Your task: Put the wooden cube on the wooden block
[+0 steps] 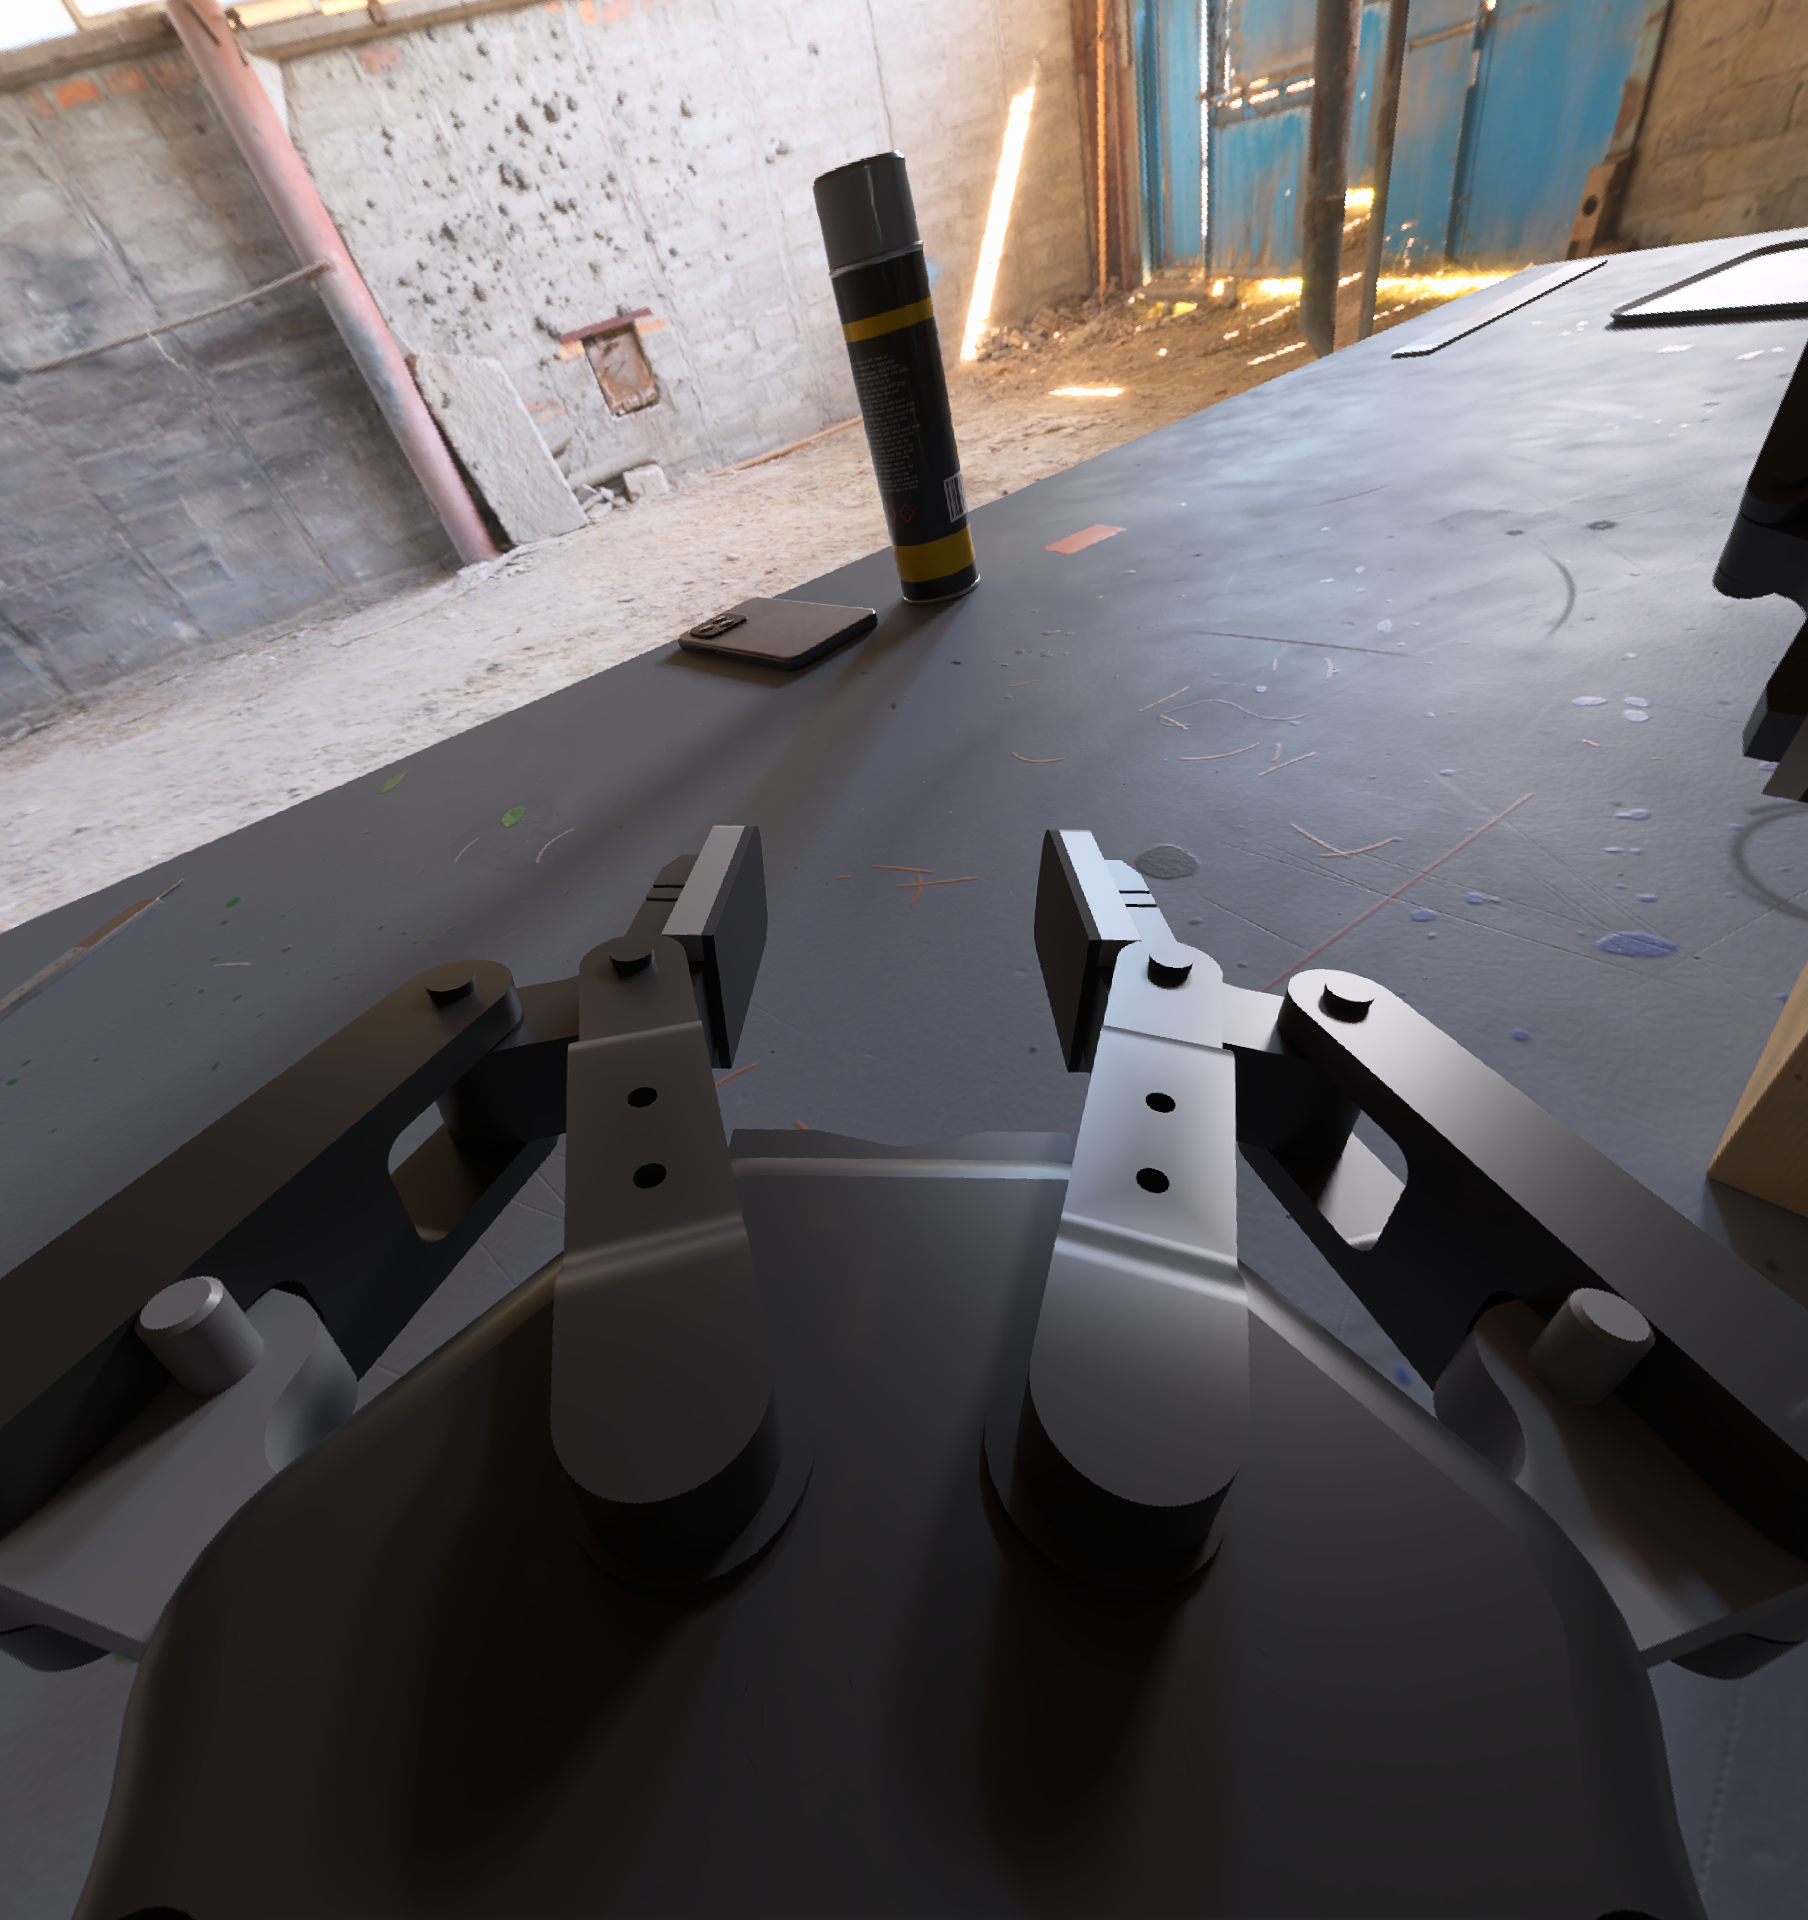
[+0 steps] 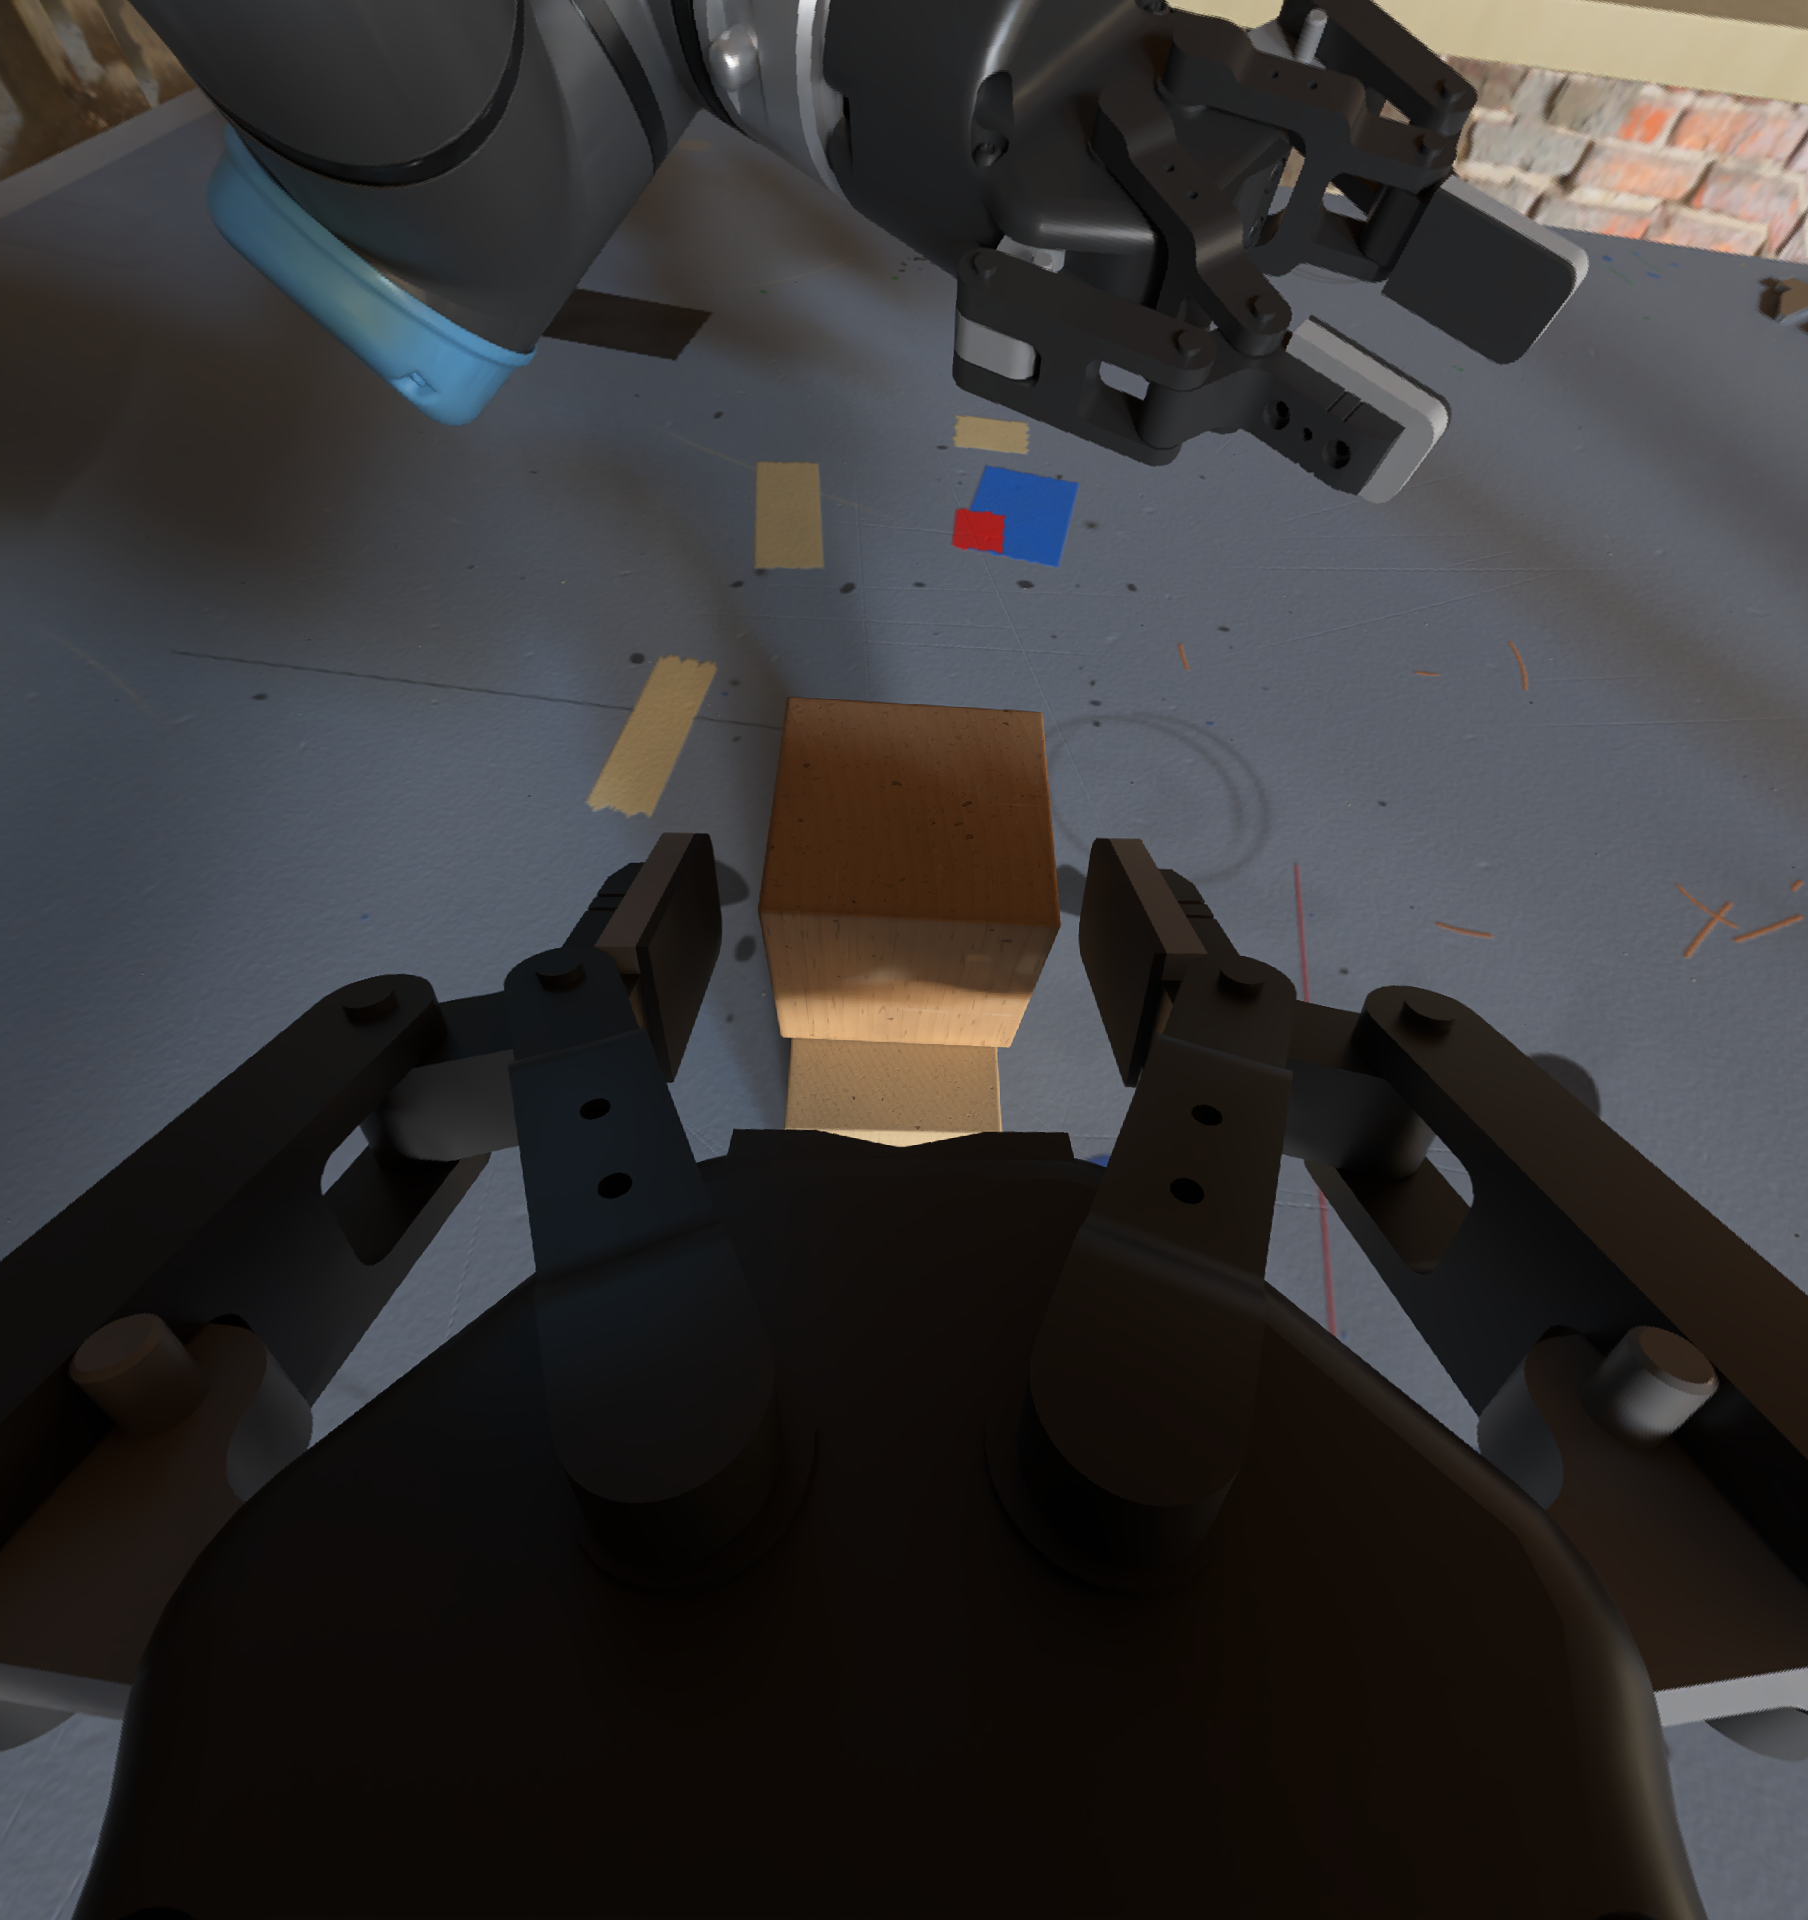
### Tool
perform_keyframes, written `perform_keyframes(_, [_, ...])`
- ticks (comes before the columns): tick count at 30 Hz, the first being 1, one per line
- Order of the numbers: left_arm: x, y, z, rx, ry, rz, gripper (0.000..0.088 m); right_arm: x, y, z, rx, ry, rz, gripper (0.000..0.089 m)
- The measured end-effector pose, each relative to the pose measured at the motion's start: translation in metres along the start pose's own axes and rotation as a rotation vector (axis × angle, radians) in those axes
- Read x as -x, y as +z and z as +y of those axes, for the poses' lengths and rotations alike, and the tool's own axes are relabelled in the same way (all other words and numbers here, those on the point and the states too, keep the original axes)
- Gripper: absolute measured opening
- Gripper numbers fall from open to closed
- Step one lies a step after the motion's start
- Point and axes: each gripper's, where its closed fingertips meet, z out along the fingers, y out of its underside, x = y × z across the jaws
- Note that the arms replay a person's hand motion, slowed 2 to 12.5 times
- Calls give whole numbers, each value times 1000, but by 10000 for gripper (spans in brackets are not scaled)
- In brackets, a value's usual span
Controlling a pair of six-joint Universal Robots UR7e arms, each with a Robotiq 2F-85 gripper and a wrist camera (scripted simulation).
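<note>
In the right wrist view a brown wooden cube (image 2: pixel 905 821) rests on top of a paler wooden block (image 2: pixel 895 1086) that stands on the grey table (image 2: pixel 256 831). My right gripper (image 2: pixel 900 883) is open just above them. Its pads flank the cube on both sides with a gap on each side and do not touch it. My left gripper (image 1: pixel 902 862) is open and empty over bare table. It also shows at the top of the right wrist view (image 2: pixel 1482 364). The wooden stack shows at the right edge of the left wrist view (image 1: pixel 1793 1091), with the right gripper's fingers (image 1: pixel 1804 675) above it.
A tall black and yellow spray can (image 1: pixel 895 384) stands near the table's far edge, with a dark phone (image 1: pixel 775 631) lying flat beside it. Tape strips (image 2: pixel 788 514) and a blue and red patch (image 2: pixel 1025 514) mark the table beyond the cube. The left arm (image 2: pixel 412 156) reaches over that area.
</note>
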Motion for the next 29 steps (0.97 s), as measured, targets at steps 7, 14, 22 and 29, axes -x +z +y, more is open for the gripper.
perform_keyframes(7, [0,0,0,3,4,0,472,-1,0,-1,1,-2,10,549])
perform_keyframes(14, [-1,0,1,5,6,1,472,0,0,-1,0,-1,11,490])
perform_keyframes(22, [0,0,1,11,0,2,474,1,-1,0,2,-3,0,457])
perform_keyframes(29, [-2,1,7,56,-19,42,492,2,-5,0,-7,-7,-11,483])
